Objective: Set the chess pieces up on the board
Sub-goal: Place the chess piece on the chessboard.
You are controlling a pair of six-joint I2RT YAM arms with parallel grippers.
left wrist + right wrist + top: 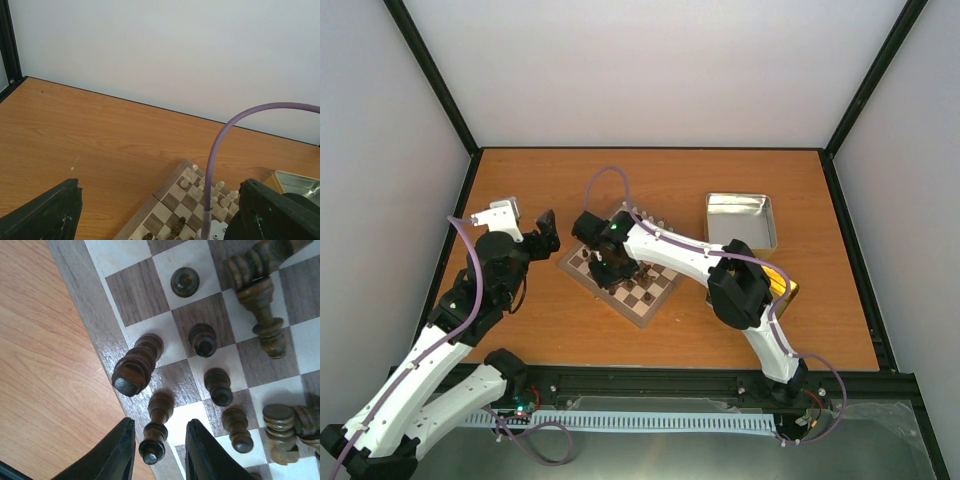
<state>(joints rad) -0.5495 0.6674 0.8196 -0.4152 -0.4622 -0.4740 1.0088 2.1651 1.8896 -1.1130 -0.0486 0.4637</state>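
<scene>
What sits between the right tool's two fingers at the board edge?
A dark chess piece, upright near the board's rim. The right wrist view shows a sliver of board on each side of it, so the right tool looks parted around it.

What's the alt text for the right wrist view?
The right gripper, jaws slightly parted, straddles one dark chess piece at the board's edge. Other dark pieces stand or lie on nearby squares; wooden table fills the left.

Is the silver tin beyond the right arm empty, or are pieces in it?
Empty, it seems: in the top view the silver tin lies open with only bare shiny floor showing.
</scene>
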